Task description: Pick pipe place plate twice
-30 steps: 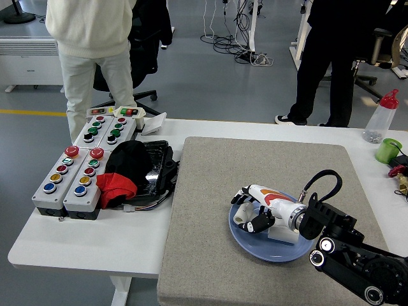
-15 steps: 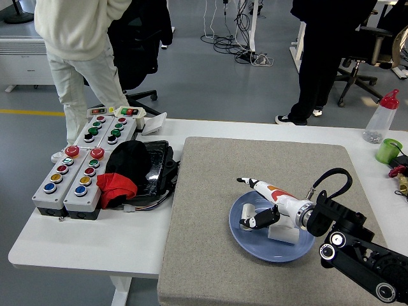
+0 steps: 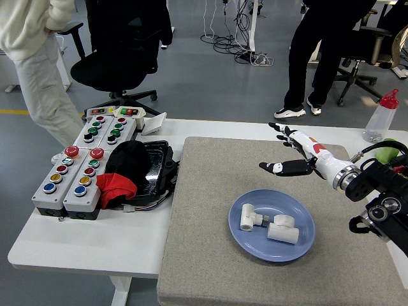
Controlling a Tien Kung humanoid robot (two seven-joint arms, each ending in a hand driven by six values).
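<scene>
A blue plate [image 3: 255,246] lies on the grey mat [image 3: 210,191] in front of me. Two white pipe fittings lie on it: one [image 3: 248,218] at the left, one [image 3: 283,229] at the right, close together. My right hand [image 3: 285,150] is raised above the mat, up and to the right of the plate, with its fingers spread and nothing in it. My left arm is out of view.
Several button boxes [image 3: 80,169] and a black and red bundle [image 3: 131,173] sit at the table's left. A squeeze bottle [image 3: 380,116] and a green cup [image 3: 387,151] stand at the far right. People stand beyond the table.
My right hand let go over the plate, opened, and lifted up and to the right. The second pipe fitting now lies on the plate. The person at left walked further left.
</scene>
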